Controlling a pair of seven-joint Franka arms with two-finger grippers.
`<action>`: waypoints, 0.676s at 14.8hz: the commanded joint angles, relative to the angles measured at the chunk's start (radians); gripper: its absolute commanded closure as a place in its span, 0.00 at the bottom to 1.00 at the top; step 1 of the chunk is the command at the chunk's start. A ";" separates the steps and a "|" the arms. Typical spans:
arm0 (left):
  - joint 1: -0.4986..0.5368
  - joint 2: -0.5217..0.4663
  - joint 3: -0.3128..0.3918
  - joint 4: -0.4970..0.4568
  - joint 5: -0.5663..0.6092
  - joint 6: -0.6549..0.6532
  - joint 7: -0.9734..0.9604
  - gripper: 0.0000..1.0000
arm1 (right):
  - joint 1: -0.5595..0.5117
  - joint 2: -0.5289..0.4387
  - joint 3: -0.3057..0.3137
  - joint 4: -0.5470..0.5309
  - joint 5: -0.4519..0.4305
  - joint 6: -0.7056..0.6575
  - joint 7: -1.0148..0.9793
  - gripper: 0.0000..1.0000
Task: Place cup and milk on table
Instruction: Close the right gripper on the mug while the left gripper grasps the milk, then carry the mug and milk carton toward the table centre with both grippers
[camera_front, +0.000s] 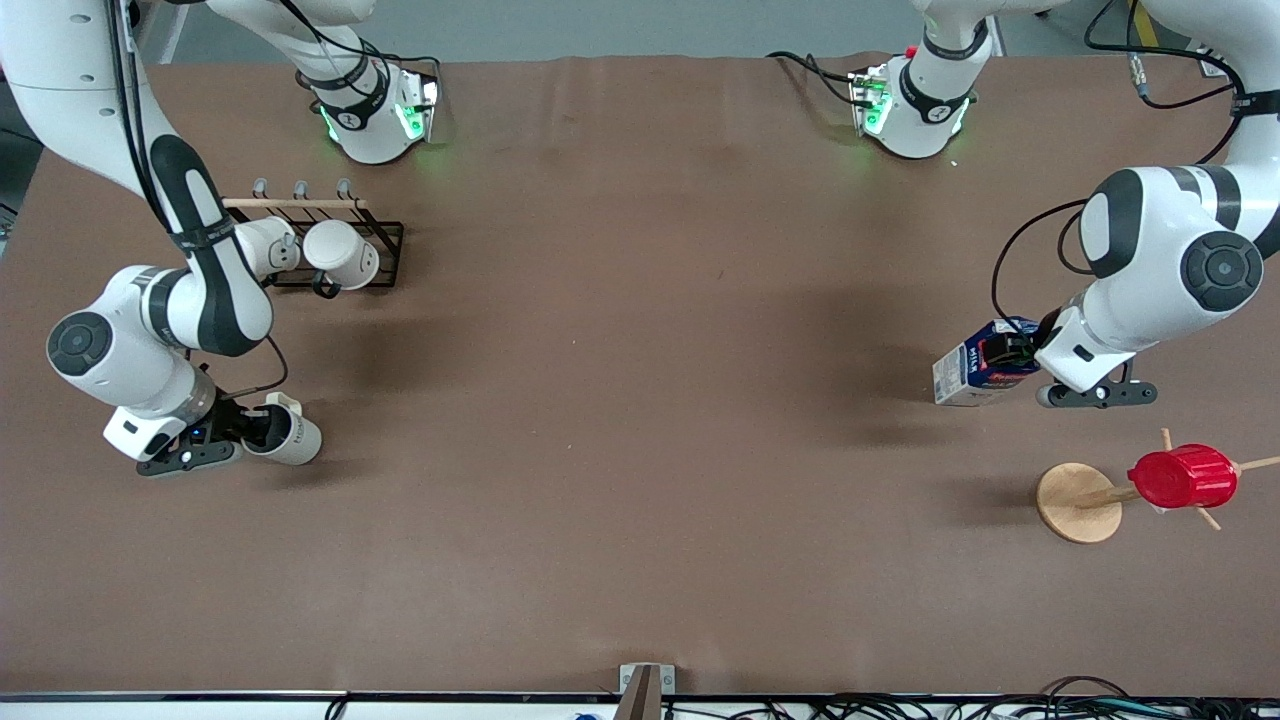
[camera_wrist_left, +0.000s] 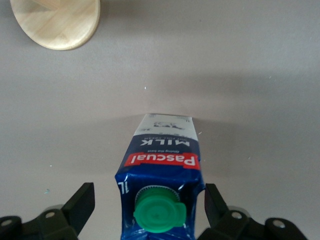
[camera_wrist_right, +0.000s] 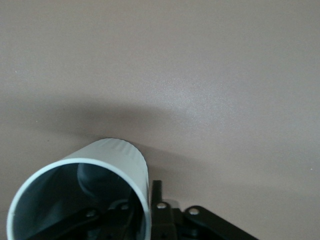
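The right gripper (camera_front: 238, 432) clasped the small light grey cup (camera_front: 285, 430) by its rim; the left gripper (camera_front: 1015, 352) stood wide around the dark blue milk carton (camera_front: 980, 365); both seemed placed on the brown table (camera_front: 640, 400).

Cup (camera_front: 285, 432) in right gripper (camera_front: 232, 430), milk (camera_front: 975, 365) between left gripper's open fingers.

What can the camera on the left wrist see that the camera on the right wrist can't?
Only the left wrist view shows the milk, with its green cap and red label, standing between the left gripper's open fingers, which do not touch it. It also shows a piece of a round wooden base.

Only the right wrist view shows the cup, with its dark grey inside, held by the right gripper, one finger inside the rim.

Both show the brown table underneath, with a shadow on it.
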 joint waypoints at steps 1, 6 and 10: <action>0.011 -0.035 -0.006 -0.046 -0.016 0.015 0.036 0.03 | 0.009 -0.010 0.004 0.021 0.003 -0.051 0.008 1.00; 0.010 -0.033 -0.006 -0.045 -0.033 0.015 0.036 0.13 | 0.071 -0.052 0.062 0.223 0.003 -0.437 0.174 1.00; 0.005 -0.025 -0.006 -0.036 -0.075 0.017 0.037 0.45 | 0.166 -0.055 0.197 0.287 -0.011 -0.484 0.496 1.00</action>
